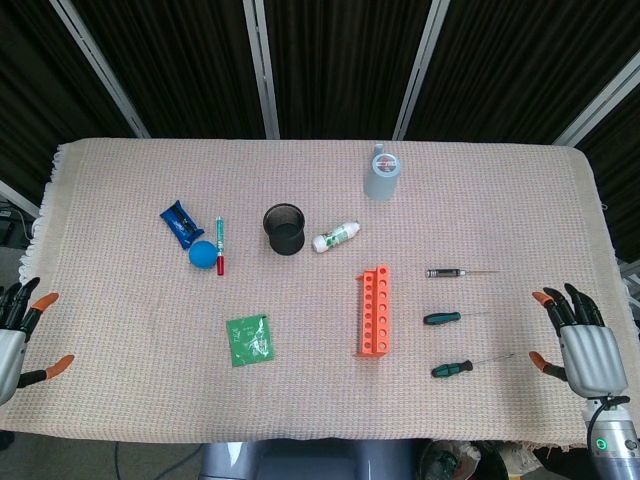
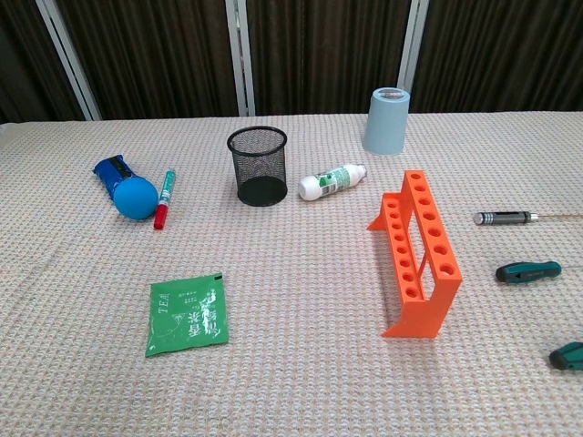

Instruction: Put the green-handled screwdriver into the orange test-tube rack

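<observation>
The orange test-tube rack stands upright at the middle right of the cloth, its holes empty. To its right lie two green-handled screwdrivers: one beside the rack, the other nearer the front edge. My right hand hovers open at the table's right edge, well right of both screwdrivers. Low at the far left edge my left hand is open and holds nothing. Neither hand shows in the chest view.
A grey-handled tool lies beyond the screwdrivers. Further back are a black mesh cup, a white bottle and a pale blue cup. A blue ball, red-capped marker, blue packet and green tea sachet lie left.
</observation>
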Controlling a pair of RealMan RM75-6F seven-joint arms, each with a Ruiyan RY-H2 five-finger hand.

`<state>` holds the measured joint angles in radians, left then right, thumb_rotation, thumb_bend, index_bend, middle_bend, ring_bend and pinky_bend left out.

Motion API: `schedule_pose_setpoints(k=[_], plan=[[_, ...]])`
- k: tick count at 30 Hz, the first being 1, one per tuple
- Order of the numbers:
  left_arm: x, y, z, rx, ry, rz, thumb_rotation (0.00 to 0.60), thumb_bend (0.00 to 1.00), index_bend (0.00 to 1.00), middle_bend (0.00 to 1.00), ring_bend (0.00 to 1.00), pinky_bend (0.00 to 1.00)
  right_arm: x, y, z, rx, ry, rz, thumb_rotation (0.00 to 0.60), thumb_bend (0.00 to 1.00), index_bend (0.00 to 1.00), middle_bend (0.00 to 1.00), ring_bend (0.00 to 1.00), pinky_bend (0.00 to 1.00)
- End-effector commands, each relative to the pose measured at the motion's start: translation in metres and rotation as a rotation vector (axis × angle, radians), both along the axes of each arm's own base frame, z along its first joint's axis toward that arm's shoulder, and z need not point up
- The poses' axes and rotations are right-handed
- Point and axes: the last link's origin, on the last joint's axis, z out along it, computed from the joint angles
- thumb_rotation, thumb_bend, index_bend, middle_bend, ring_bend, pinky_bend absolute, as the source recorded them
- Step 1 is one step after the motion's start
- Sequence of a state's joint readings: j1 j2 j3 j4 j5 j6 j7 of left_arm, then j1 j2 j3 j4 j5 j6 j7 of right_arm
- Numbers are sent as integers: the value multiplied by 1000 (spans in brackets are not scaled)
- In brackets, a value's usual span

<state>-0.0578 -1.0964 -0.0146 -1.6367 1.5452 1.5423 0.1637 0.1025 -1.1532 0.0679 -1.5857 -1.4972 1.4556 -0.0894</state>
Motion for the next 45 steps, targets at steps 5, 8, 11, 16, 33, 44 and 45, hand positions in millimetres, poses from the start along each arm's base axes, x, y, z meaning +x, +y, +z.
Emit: schedule_pose_setpoints(k=[5,8,11,16,33,44,45], plan=[[4,4,0,-5,6,-12,494,13,211,22,0,0,2,0,1,-10,14,12,600,135,217,139,0,111],[4,4,-1,-15,8,-9,493,14,214,23,0,0,3,-2,0,-4,9,16,600,135,235,140,0,111],[5,5,-1,-16,11,-11,495,14,220,24,0,0,6,-5,0,-7,15,29,600,135,259,147,2,111],[7,8,1,-8,16,-21,493,15,222,25,0,0,14,-15,-1,4,27,59,600,136,307,152,6,111],[15,17,6,-10,33,-64,493,13,226,22,0,0,60,-70,-44,189,216,177,600,190,407,157,7,111],[16,21,3,-30,26,-68,493,14,229,21,0,0,66,-87,-83,258,390,153,600,216,446,158,5,111],[16,21,3,-30,26,-67,496,14,231,21,0,0,67,-88,-86,264,399,151,600,220,450,158,5,111]])
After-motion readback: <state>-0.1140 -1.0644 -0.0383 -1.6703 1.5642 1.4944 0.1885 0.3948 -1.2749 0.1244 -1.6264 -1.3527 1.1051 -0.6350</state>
